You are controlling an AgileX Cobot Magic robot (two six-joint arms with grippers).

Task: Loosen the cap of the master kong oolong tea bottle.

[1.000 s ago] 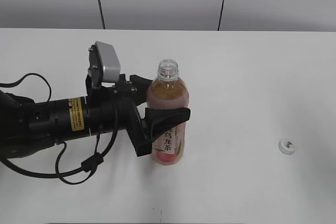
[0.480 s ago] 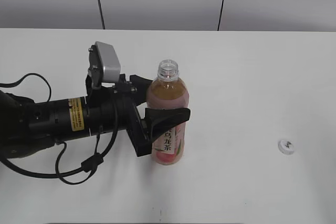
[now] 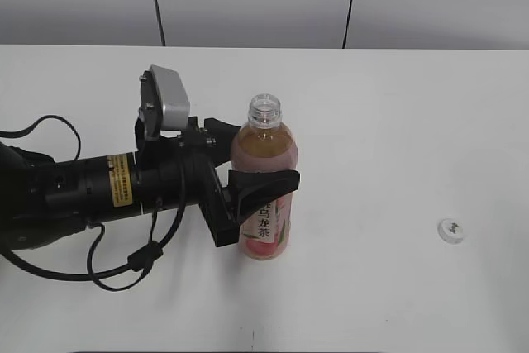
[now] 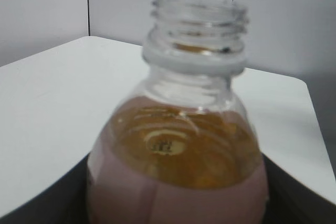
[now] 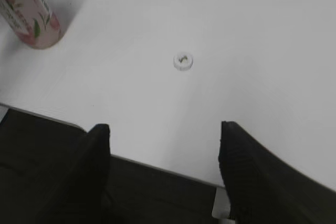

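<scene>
Exterior view: nothing has shifted. Left gripper (image 3: 263,178) stays clamped on the slim pink-labelled tea bottle (image 3: 264,196), neck bare. Small white ribbed cap (image 3: 450,231) lies far right, right gripper (image 5: 164,145) empty, wide open — job done.

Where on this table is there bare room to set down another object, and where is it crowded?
Bare: the wide stretch between the bottle and the cap, the back strip along the wall, and the table in front of the cap. Crowded: the left side, where the left gripper clamps the bottle and its arm and cables lie.
</scene>
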